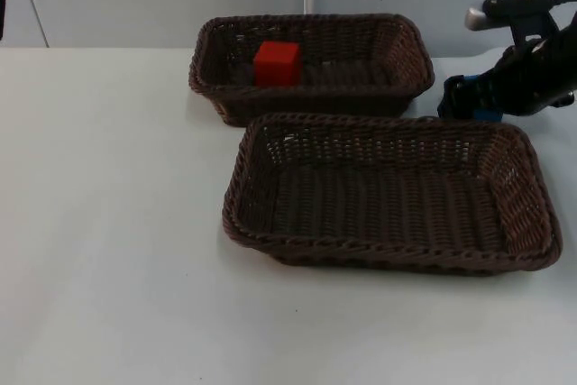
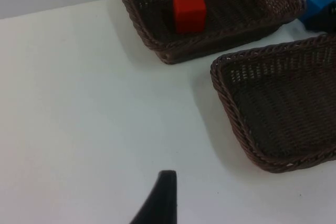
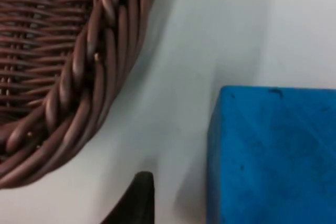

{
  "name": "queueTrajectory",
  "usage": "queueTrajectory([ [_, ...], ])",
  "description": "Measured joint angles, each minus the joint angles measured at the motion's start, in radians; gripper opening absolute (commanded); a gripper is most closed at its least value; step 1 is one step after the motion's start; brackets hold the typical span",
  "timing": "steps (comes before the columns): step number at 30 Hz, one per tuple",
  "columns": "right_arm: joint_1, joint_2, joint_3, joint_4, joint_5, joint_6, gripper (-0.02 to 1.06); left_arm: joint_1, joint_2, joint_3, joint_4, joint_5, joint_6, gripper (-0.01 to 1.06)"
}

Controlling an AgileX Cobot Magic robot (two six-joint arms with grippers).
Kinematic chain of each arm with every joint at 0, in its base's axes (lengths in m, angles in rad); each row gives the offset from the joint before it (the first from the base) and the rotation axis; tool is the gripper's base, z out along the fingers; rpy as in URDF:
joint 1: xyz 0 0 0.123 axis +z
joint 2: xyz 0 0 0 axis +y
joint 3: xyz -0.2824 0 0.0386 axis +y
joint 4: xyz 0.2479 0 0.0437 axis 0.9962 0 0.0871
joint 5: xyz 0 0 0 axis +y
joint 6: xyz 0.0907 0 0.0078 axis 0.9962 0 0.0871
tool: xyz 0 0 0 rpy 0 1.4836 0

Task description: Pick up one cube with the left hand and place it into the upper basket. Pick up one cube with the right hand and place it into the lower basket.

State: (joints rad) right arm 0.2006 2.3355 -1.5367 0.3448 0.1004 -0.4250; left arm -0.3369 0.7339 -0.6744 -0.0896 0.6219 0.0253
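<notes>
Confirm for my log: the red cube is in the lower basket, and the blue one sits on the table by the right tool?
Not quite. The top view shows the red cube in the upper basket, not the lower basket. The blue cube is by the right tool.

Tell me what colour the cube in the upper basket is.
Red cube, clearest in the top view, inside the upper basket.

White table [image 1: 108,223] (two baskets [image 1: 392,191], blue cube [image 1: 487,114])
</notes>
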Motion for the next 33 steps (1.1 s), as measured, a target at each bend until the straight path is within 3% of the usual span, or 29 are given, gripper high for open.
queueTrajectory([
  [5, 0.000, 0.000, 0.000, 0.000, -0.002, 0.000, 0.95, 0.000, 0.000, 0.000, 0.000, 0.000, 0.000, 0.87],
  [7, 0.000, 0.000, 0.000, 0.000, -0.004, 0.000, 0.78, 0.000, 0.000, 0.000, 0.000, 0.000, 0.000, 0.87],
  [9, 0.000, 0.000, 0.000, 0.000, -0.005, -0.002, 0.47, 0.000, 0.000, 0.000, 0.000, 0.000, 0.000, 0.87],
  [10, 0.000, 0.000, 0.000, 0.000, -0.005, -0.002, 0.47, 0.000, 0.000, 0.000, 0.000, 0.000, 0.000, 0.87],
  [13, 0.000, -0.011, 0.000, -0.002, 0.001, -0.002, 0.07, 0.000, 0.000, 0.000, 0.000, 0.000, 0.000, 0.87],
  [14, 0.000, -0.024, 0.000, -0.002, 0.010, -0.002, 0.00, 0.000, 0.000, 0.000, 0.000, 0.000, 0.000, 0.87],
  [22, -0.003, -0.158, 0.000, 0.000, 0.108, -0.002, 0.00, 0.000, 0.000, 0.000, 0.000, 0.000, 0.000, 0.87],
  [28, -0.039, -0.289, 0.000, -0.002, 0.286, -0.002, 0.00, 0.000, 0.000, 0.000, 0.000, 0.000, 0.000, 0.87],
  [33, -0.078, -0.392, 0.000, -0.099, 0.466, 0.063, 0.00, 0.000, 0.000, 0.000, 0.000, 0.000, 0.000, 0.87],
])
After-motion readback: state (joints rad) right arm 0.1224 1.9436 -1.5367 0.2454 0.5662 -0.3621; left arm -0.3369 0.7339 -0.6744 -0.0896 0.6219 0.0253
